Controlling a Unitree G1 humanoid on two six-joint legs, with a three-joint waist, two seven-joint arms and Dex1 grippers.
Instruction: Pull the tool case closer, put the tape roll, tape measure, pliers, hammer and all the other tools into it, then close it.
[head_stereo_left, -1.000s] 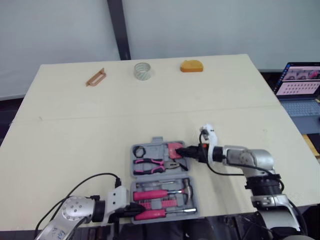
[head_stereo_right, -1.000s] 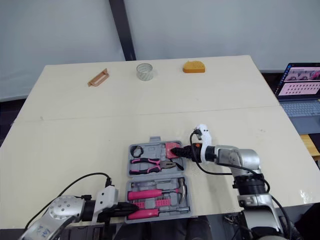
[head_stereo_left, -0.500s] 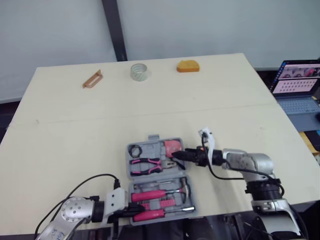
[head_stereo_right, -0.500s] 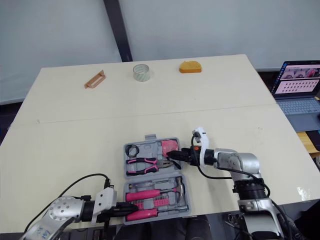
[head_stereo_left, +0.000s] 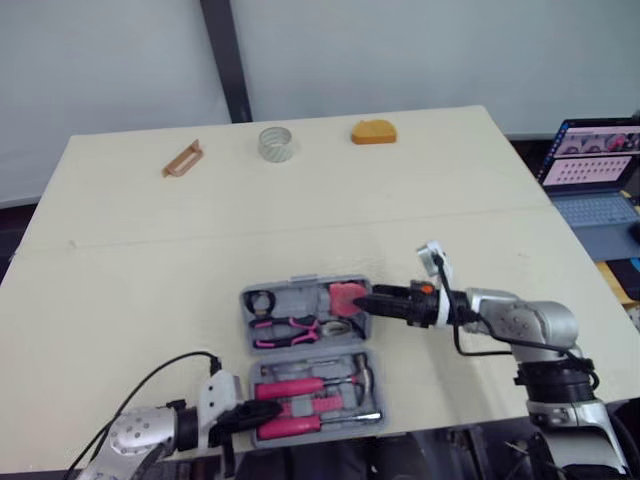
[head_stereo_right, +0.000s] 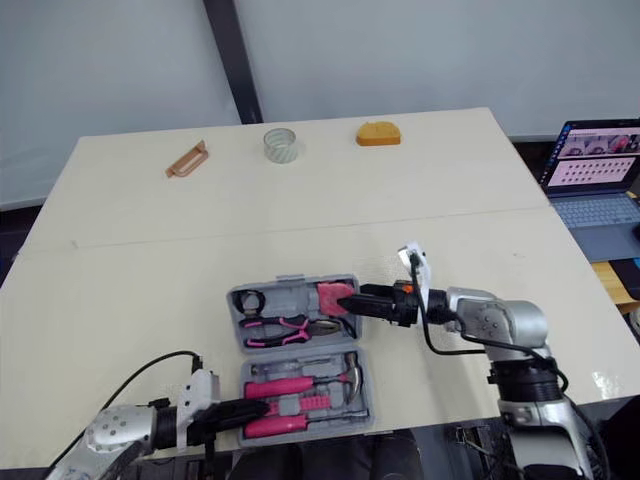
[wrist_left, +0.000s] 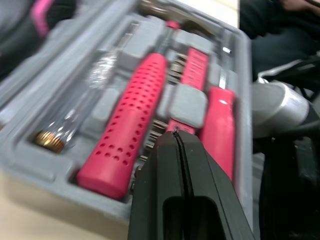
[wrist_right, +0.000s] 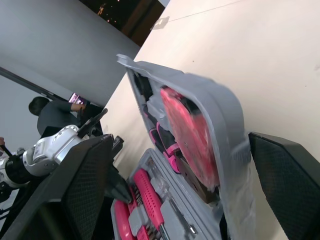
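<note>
Tool case (head_stereo_left: 300, 288) lies open at the near edge of the desk (head_stereo_left: 480, 200), its far half tilted up, both hands on it. Its far half carries the pliers (head_stereo_left: 285, 327) and a pink disc (head_stereo_left: 347, 296). Its near half holds the hammer (head_stereo_left: 300, 386) among other pink-handled tools.

The right hand (head_stereo_left: 362, 299) meets the far half at its side wall. Its fingers (wrist_right: 85, 190) are spread wide, one to each side of that wall, beside the pink disc. The left hand (head_stereo_left: 272, 409) has its fingers pressed together, tips over the pink handles at the near half's outer corner.

Against the frame half a second back, the case sits a little further toward the left hand's side and the right arm is stretched out longer. The far tools have not moved.

Well beyond both hands, along the desk's far edge, stand the tape roll (head_stereo_left: 278, 143), an orange tool (head_stereo_left: 373, 131) and a brown tool (head_stereo_left: 182, 158). A wide bare stretch of desk separates them from the case, and more bare surface lies outside the right hand. A laptop (head_stereo_left: 598, 170) sits past the desk's edge on that side.
</note>
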